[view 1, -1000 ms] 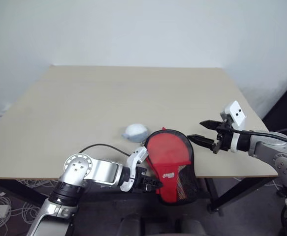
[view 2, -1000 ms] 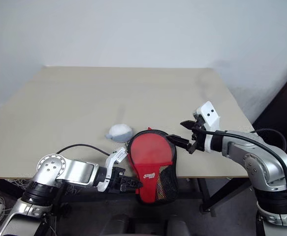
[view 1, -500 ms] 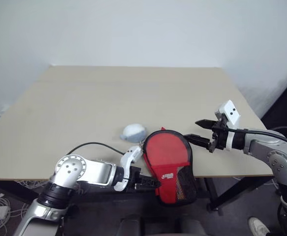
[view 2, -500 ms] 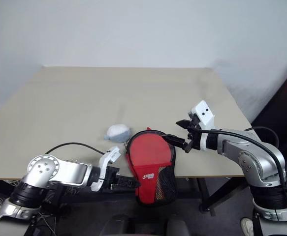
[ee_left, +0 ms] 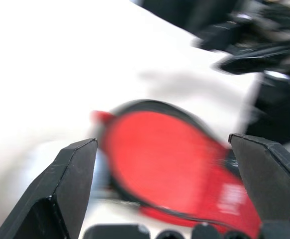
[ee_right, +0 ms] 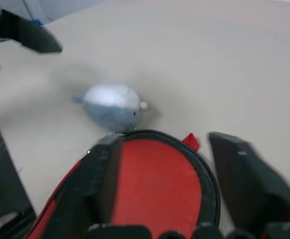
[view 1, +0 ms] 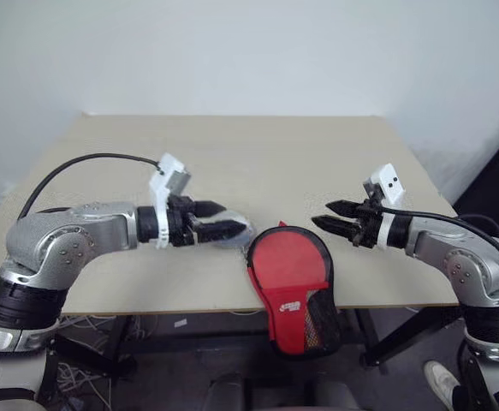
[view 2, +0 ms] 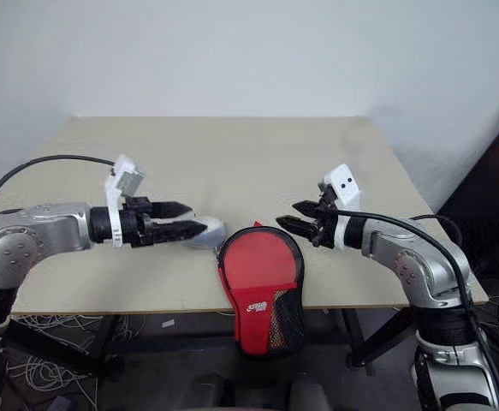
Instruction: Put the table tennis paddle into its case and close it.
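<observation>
The case (view 1: pixel 292 272) is red with black trim; its round end lies on the table's front edge and its mesh-pocket end hangs over it. The table tennis paddle is hidden. My left gripper (view 1: pixel 234 217) hovers open above the table, just left of the case's round end, pointing right. In the left wrist view its fingers (ee_left: pixel 60 199) stand wide apart with the case (ee_left: pixel 169 159) beyond them. My right gripper (view 1: pixel 320 214) points left at the case's upper right rim. Its fingers (ee_right: pixel 244 184) are apart over the case (ee_right: pixel 154 184) and hold nothing.
A small grey-white ball-like thing (ee_right: pixel 112 106) lies on the table (view 1: pixel 232 154) just left of the case, under the left gripper's fingertips. The tan tabletop stretches back to a white wall. Cables hang below the front edge.
The left gripper left the case's hanging end below the table edge, opened, and swung up and left to above the tabletop. The right gripper crept left toward the case, its fingers closer together.
</observation>
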